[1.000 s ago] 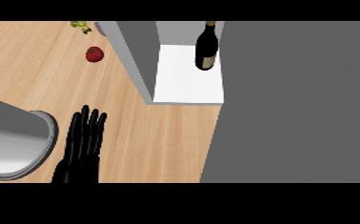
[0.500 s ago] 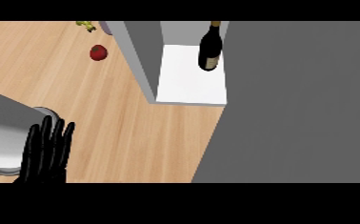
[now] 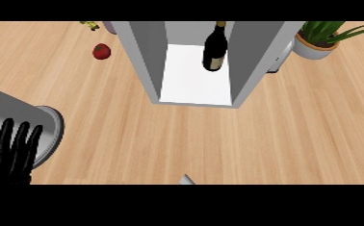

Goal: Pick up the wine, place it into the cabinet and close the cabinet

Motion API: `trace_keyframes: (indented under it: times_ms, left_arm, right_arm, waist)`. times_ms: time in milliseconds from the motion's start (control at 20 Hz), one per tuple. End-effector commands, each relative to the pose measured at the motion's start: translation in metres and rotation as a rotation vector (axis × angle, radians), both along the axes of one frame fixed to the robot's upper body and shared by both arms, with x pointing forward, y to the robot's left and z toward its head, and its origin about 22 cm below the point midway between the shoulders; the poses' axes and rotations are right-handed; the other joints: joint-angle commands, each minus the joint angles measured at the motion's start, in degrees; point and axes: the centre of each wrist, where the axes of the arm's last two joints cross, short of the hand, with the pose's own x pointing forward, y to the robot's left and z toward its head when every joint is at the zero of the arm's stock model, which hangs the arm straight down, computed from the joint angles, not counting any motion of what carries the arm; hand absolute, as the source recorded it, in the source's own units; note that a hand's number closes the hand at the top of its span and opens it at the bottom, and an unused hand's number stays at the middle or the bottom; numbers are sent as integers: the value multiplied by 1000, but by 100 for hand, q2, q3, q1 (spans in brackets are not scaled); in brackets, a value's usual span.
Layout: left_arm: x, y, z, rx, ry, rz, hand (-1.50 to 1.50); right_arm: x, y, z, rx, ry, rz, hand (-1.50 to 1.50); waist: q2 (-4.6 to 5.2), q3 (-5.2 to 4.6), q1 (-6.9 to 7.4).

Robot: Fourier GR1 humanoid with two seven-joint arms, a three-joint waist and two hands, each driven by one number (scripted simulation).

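Inside open cabinet (image 3: 149, 56), upright wine (image 3: 214, 47), on white floor.

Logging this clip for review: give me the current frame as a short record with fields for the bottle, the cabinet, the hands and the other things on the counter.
wine bottle: upright inside the cabinet, on its white floor
cabinet: grey walls, front open, no door across the opening
left hand: open, fingers straight, at the view's lower left edge, holding nothing
right hand: not in view
counter: light wood
red fruit: on the counter, left of the cabinet
potted plant: right of the cabinet
step left: cabinet not yet closed
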Motion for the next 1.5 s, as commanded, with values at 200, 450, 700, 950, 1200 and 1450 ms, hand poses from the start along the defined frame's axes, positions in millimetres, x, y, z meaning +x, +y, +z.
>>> trace_keyframes:
  times_ms: [200, 450, 700, 950, 1200, 1450]
  left_arm:
    - [4, 27, 19, -3, -35, -49, -150]
    - [3, 51, 22, -4, -28, -47, -150]
    - [4, 67, 38, 1, -54, -54, -150]
    - [11, 78, 32, 3, -46, -46, -150]
    - [18, 77, 42, 4, -79, -59, -150]
    - [7, 96, 49, 21, -69, -45, -150]
  right_arm:
    - [39, 59, 26, 6, -18, -7, 150]
    - [72, 99, 41, -38, -19, -17, 150]
    - [123, 121, 68, -50, -17, -63, 150]
    - [163, 134, 77, -45, 68, 14, 150]
    - [175, 140, 67, -229, 239, 323, 150]
    - [232, 125, 44, -113, 341, 216, 150]
  waist:
    - [36, 7, 90]
    - [44, 11, 194]
    - [80, 17, 295]
    - [134, 19, 250]
    - [184, 21, 266]
    - [116, 29, 198]
